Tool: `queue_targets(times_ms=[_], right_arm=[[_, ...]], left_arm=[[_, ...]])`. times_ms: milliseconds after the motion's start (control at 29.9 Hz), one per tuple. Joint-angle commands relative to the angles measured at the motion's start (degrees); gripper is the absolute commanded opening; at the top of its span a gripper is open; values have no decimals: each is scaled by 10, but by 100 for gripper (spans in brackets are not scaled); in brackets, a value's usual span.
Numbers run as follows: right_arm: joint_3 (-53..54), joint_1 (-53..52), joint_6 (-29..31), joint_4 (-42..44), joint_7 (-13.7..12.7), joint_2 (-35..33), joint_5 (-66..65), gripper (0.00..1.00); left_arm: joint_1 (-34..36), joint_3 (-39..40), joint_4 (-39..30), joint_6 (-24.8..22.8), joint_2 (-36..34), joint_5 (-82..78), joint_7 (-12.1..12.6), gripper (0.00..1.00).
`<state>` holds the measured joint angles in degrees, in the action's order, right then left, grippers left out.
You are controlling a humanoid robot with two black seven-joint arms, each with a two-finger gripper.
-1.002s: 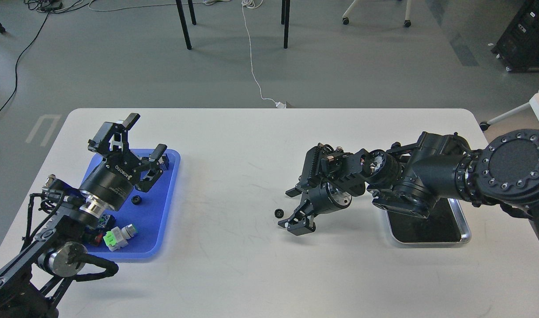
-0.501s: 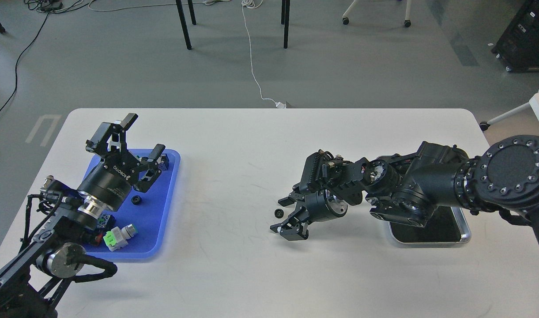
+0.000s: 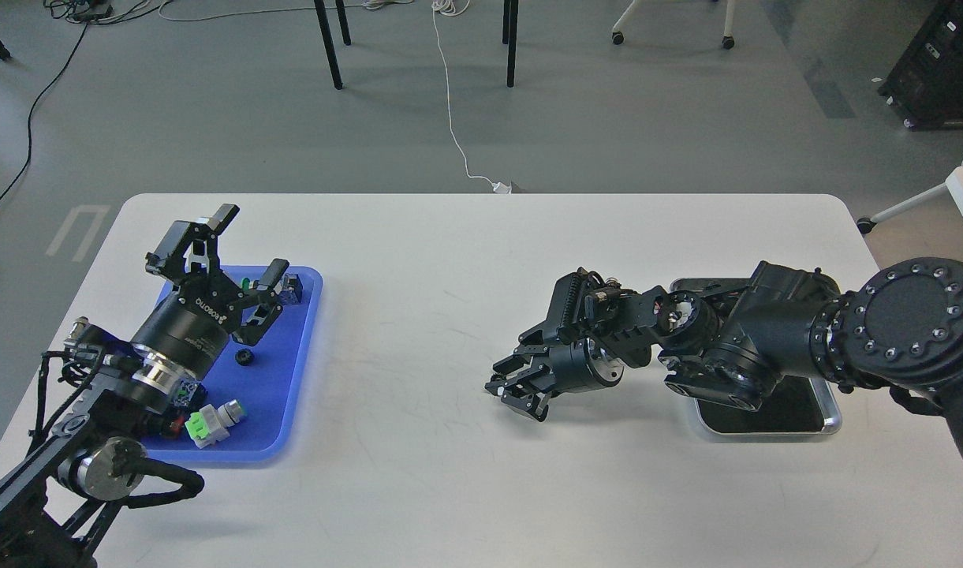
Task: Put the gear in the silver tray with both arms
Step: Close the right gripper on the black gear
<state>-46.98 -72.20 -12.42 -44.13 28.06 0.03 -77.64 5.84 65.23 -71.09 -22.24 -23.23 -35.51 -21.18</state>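
My right gripper (image 3: 503, 388) lies low on the white table (image 3: 418, 260), left of the silver tray (image 3: 833, 420). Its fingers have drawn together around the spot where the small black gear lay. The gear is hidden between them. The right arm covers most of the silver tray; its dark bottom shows at the front. My left gripper (image 3: 248, 243) is open and empty, held above the back of the blue tray (image 3: 280, 394). A second small black gear (image 3: 244, 356) lies on the blue tray.
The blue tray also holds a white and green connector (image 3: 209, 422) and other small parts partly under my left arm. Chair and table legs and cables are on the floor beyond the table's far edge.
My right gripper moved left and down over the gear on the table and its fingers closed in on it. My left arm drew back slightly to the left, still open.
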Motion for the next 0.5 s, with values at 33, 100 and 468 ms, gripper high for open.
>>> queue_targets(times_ms=[33, 100, 468], right_arm=[[-7, 0, 2, 3, -1, 0, -1, 15], [-16, 0, 2, 4, -1, 0, 0, 13], [-19, -62, 4, -9, -1, 0, 1, 13]], left_arm=[[0, 1, 0, 0, 0, 0, 0, 99], [-1, 1, -1, 0, 1, 0, 0, 99], [0, 2, -2, 0, 0, 0, 0, 99]])
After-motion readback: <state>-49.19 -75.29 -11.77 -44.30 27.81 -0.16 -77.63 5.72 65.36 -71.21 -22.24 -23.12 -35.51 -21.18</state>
